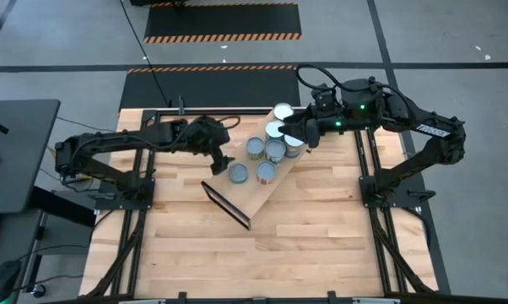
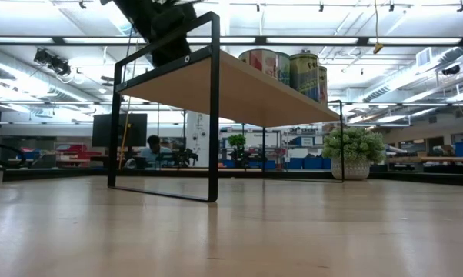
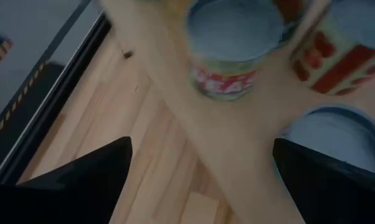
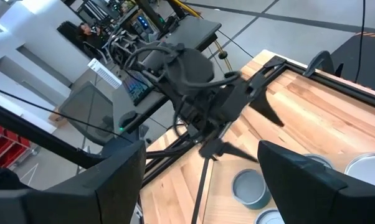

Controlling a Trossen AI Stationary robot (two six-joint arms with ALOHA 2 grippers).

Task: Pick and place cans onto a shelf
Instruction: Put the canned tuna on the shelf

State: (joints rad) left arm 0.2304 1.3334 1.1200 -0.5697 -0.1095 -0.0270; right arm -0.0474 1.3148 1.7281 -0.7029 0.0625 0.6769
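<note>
The shelf (image 1: pixel 256 196), a light-wood plank with dark end frames, lies slantwise on the table. Several cans stand upright on its top, among them one with a blue-grey top (image 1: pixel 238 174) and another (image 1: pixel 266 172) beside it. Two white-topped cans (image 1: pixel 279 120) stand by the shelf's far end. My left gripper (image 1: pixel 224 160) hangs open just left of the nearest can (image 3: pixel 234 46), with nothing between its fingers. My right gripper (image 1: pixel 306 133) is open above the far cans and holds nothing (image 4: pixel 200 152). In the low view the cans (image 2: pixel 289 69) show on the shelf top.
The left arm (image 4: pixel 194 93) reaches in from the table's left side, close to the shelf's long edge (image 3: pixel 194 124). A potted plant (image 2: pixel 354 150) stands beyond the table's far edge. Bare slatted tabletop (image 1: pixel 262 262) lies on the near side of the shelf.
</note>
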